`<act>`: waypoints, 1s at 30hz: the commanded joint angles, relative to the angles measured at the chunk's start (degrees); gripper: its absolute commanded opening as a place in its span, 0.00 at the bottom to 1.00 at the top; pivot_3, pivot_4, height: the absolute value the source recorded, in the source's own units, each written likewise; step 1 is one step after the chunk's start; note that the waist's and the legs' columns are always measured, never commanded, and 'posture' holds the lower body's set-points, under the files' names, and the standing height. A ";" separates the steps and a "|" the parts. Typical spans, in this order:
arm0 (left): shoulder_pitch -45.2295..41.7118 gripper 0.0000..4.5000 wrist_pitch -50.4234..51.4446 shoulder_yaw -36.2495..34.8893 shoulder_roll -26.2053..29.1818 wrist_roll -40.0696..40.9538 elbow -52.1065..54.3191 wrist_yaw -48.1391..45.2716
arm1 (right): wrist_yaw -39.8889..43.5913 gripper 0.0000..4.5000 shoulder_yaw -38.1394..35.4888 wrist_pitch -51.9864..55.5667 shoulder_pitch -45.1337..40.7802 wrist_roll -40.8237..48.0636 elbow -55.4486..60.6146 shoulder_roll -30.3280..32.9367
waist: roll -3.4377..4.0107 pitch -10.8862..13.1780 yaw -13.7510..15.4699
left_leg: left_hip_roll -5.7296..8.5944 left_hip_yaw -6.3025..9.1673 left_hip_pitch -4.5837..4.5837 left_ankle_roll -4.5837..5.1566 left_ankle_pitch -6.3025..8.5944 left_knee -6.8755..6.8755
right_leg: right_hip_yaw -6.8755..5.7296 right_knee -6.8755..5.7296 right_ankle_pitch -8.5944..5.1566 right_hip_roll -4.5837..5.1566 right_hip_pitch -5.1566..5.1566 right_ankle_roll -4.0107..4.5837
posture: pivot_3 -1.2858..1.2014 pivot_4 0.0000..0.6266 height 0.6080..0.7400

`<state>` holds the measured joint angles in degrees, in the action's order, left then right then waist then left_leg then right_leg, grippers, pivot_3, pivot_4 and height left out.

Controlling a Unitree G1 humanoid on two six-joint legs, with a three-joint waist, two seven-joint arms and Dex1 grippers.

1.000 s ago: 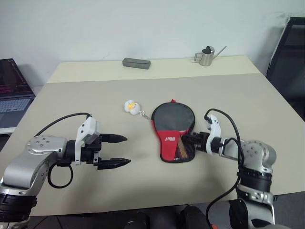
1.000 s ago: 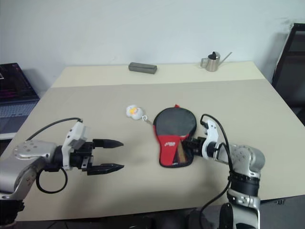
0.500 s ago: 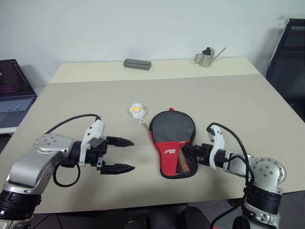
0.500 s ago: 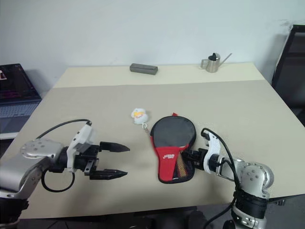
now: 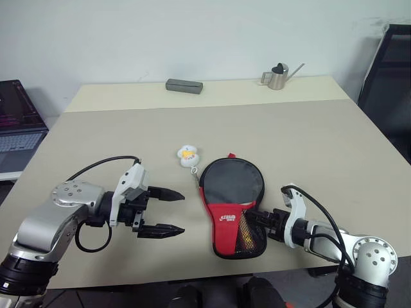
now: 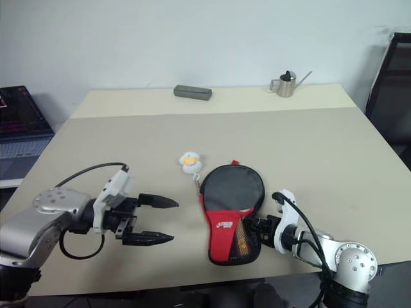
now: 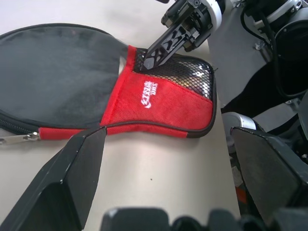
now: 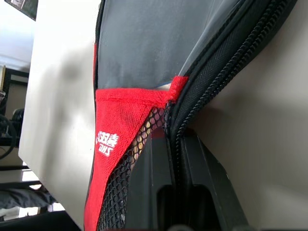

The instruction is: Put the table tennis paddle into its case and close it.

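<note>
Head views are showing the beige table (image 5: 308, 128), with the black-and-red case (image 5: 230, 199) lying flat near its front edge, between the two arms. The paddle itself is sitting inside; striped handle colours are peeking through the mesh pocket (image 7: 185, 77). The left gripper (image 5: 164, 211) is hovering beside the case, fingers spread wide and holding nothing. The right gripper (image 6: 252, 226) is pinching the case's zippered edge at the handle end, fingers pressed together on the fabric. The ball charm (image 5: 187, 155) is resting just beyond the case. The thin fabric pinch may be slipping, and an unpinned case could slide rather than close.
</note>
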<state>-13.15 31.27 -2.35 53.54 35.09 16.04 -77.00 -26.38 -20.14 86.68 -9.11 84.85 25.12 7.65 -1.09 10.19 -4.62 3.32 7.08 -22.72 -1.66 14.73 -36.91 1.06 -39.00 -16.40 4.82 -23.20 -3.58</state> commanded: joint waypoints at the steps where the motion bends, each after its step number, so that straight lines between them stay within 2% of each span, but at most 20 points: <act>1: -1.12 1.00 0.14 -0.03 0.22 0.82 1.29 -0.56 | -8.04 0.01 6.71 -8.69 2.07 13.32 1.32 4.92 | 0.00 0.00 -0.04 | 0.00 -0.01 0.00 0.00 0.00 0.00 | 0.01 0.00 0.00 0.00 0.00 0.00 | 0.52 0.24 1.00; 4: -0.99 1.00 0.13 -0.14 0.40 1.02 1.47 -0.70 | -13.21 0.01 12.61 -16.60 3.09 21.04 2.01 10.29 | -0.01 0.00 -0.16 | -0.03 -0.02 0.01 0.00 0.00 -0.01 | 0.02 -0.01 0.00 -0.01 0.00 0.00 | 0.52 0.24 1.00; 8: -0.65 1.00 -0.02 -0.49 0.81 1.06 1.50 -0.92 | -16.50 0.01 18.46 -24.75 3.31 27.08 3.12 16.25 | -0.02 0.00 -0.15 | -0.04 -0.03 0.00 0.01 0.00 -0.03 | 0.01 -0.01 0.00 -0.03 0.02 -0.01 | 0.52 0.24 1.00; 17: -0.01 1.00 -0.09 -1.03 0.95 0.93 1.83 -0.35 | -16.06 0.01 26.31 -33.62 2.97 28.14 3.88 22.05 | -0.02 0.00 -0.13 | -0.06 0.00 0.00 0.01 -0.01 -0.05 | 0.00 -0.01 0.00 -0.08 0.05 -0.01 | 0.52 0.24 1.00; 20: 0.30 1.00 -0.13 -1.20 0.93 0.94 1.94 -0.14 | -15.76 0.17 27.38 -35.27 2.96 28.14 4.21 23.63 | -0.03 0.00 -0.04 | -0.07 0.01 0.00 0.01 -0.01 -0.05 | -0.01 -0.02 0.00 -0.08 0.05 -0.01 | 0.52 0.24 1.00; 28: 0.16 1.00 -0.83 -0.77 0.51 0.43 1.45 0.07 | -10.49 0.77 25.20 -38.28 7.03 28.13 7.95 29.55 | -0.03 0.00 0.61 | -0.06 0.04 0.01 0.01 -0.01 -0.08 | -0.03 -0.02 0.00 -0.09 0.10 0.00 | 0.52 0.24 1.00; 30: 0.06 1.00 -1.07 -0.65 0.38 0.31 1.22 0.08 | -7.37 0.77 23.49 -38.63 6.97 26.33 8.96 31.24 | -0.03 0.00 0.91 | -0.06 0.03 0.01 0.02 -0.01 -0.09 | -0.02 -0.03 0.00 -0.09 0.10 0.00 | 0.52 0.24 1.00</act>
<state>-12.62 30.86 -2.00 53.62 35.12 16.13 -76.90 -36.46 5.70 49.08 -1.76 111.39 31.34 37.91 -1.13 10.19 -3.71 3.26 7.12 -22.71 -1.64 14.72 -37.01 1.03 -39.04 -16.40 4.73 -23.09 -3.59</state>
